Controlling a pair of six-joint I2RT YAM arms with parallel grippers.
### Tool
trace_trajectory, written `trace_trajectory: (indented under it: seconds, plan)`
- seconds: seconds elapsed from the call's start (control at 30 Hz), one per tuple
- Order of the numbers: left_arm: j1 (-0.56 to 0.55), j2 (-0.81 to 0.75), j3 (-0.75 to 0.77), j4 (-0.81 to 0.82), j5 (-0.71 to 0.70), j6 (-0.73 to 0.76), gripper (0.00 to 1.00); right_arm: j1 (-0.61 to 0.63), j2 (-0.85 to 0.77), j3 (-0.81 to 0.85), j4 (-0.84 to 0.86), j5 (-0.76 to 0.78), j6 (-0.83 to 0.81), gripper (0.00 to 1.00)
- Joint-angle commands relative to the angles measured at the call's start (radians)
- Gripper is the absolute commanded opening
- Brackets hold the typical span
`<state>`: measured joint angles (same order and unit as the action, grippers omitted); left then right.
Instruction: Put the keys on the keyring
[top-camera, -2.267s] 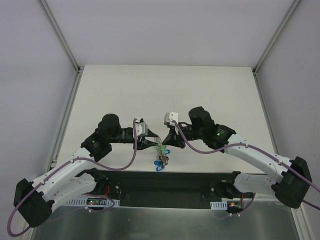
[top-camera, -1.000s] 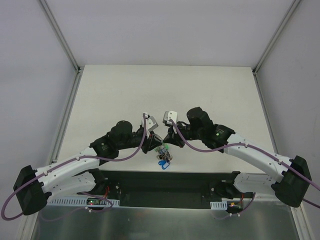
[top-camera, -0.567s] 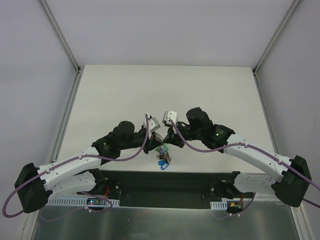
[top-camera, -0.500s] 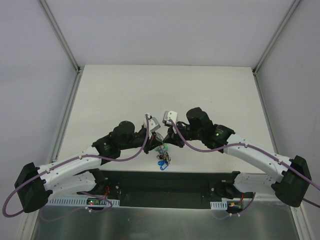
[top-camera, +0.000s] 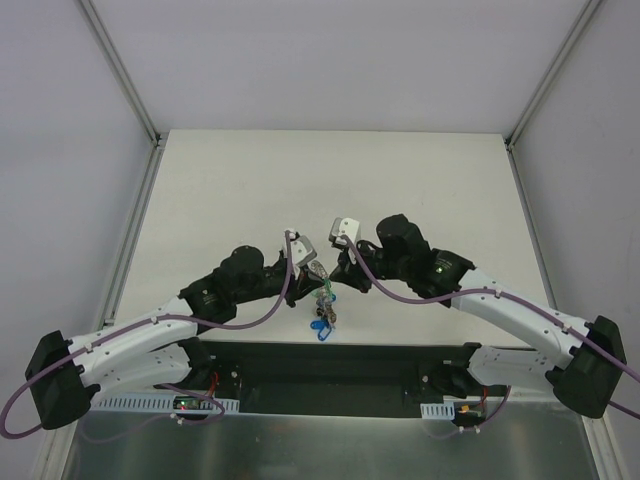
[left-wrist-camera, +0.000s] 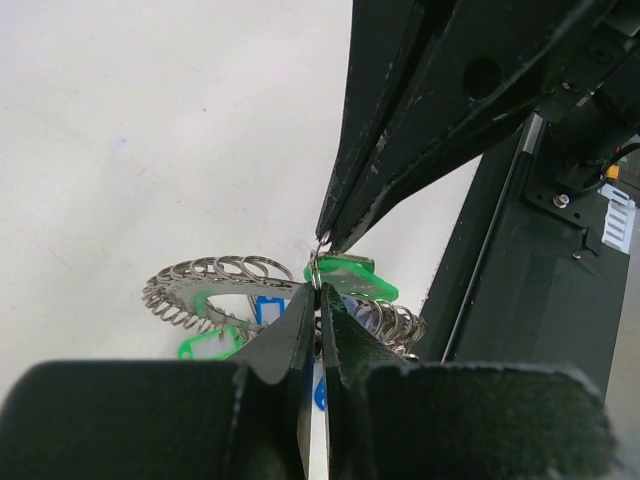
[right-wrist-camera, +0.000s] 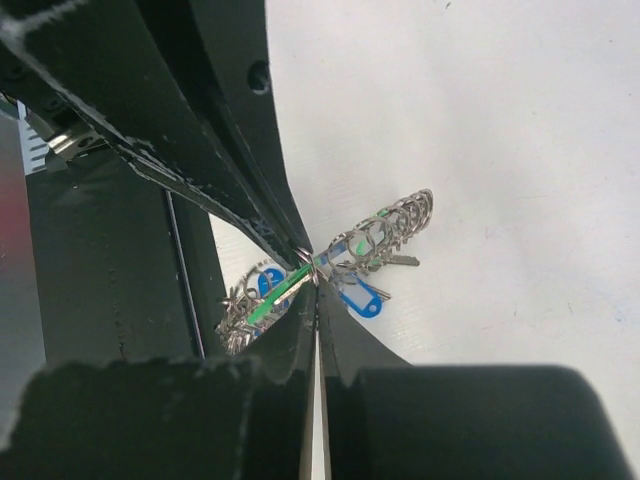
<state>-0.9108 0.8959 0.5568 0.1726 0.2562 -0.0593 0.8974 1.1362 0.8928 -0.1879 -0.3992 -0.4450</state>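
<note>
The keyring (left-wrist-camera: 205, 283), a flat grey ring fringed with small split rings, hangs tilted well above the table; it also shows in the top view (top-camera: 322, 302) and edge-on in the right wrist view (right-wrist-camera: 385, 228). My left gripper (left-wrist-camera: 318, 292) is shut on its rim. My right gripper (right-wrist-camera: 316, 285) is shut on the small ring of a green-headed key (left-wrist-camera: 350, 278), tip to tip with the left gripper (top-camera: 316, 284). Blue-headed keys (right-wrist-camera: 358, 298) and another green one (left-wrist-camera: 203, 346) dangle from the ring. Both grippers meet near the table's front edge (top-camera: 328, 286).
The white table (top-camera: 330, 190) stretches away behind the grippers, with walls on both sides. The black base rail (top-camera: 330, 365) runs along the near edge, right under the hanging keys; it shows in the left wrist view (left-wrist-camera: 500, 290).
The left gripper has closed beside the right gripper at the keyring. In the last half second both grippers and the key bundle barely shifted.
</note>
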Motion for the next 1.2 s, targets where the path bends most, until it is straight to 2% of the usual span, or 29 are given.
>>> trace_trajectory:
  seconds: [0.0, 0.23, 0.4, 0.57, 0.7, 0.83, 0.97, 1.17]
  plan:
    - [-0.005, -0.049, -0.014, 0.013, -0.037, 0.022, 0.00, -0.055, -0.046, 0.026, -0.073, 0.108, 0.018, 0.01]
    - [-0.007, -0.080, -0.035, 0.042, -0.038, 0.035, 0.00, -0.068, -0.012, 0.017, -0.078, 0.086, 0.054, 0.01]
    - [-0.007, -0.141, -0.104, 0.132, -0.043, 0.030, 0.00, -0.071, -0.007, 0.011, -0.076, 0.076, 0.063, 0.01]
    - [-0.007, -0.160, -0.139, 0.159, -0.037, 0.033, 0.00, -0.072, -0.021, -0.005, -0.033, 0.011, 0.072, 0.02]
    - [-0.007, -0.169, -0.167, 0.218, -0.035, 0.033, 0.00, -0.072, -0.042, -0.051, 0.048, -0.041, 0.103, 0.16]
    - [-0.007, -0.166, -0.179, 0.271, -0.020, 0.042, 0.00, -0.072, -0.064, -0.086, 0.116, -0.085, 0.135, 0.38]
    - [-0.007, -0.167, -0.193, 0.314, 0.018, 0.050, 0.00, -0.072, -0.081, -0.123, 0.218, -0.159, 0.146, 0.45]
    - [-0.007, -0.167, -0.189, 0.326, 0.098, 0.105, 0.00, -0.072, -0.062, -0.109, 0.254, -0.190, 0.138, 0.47]
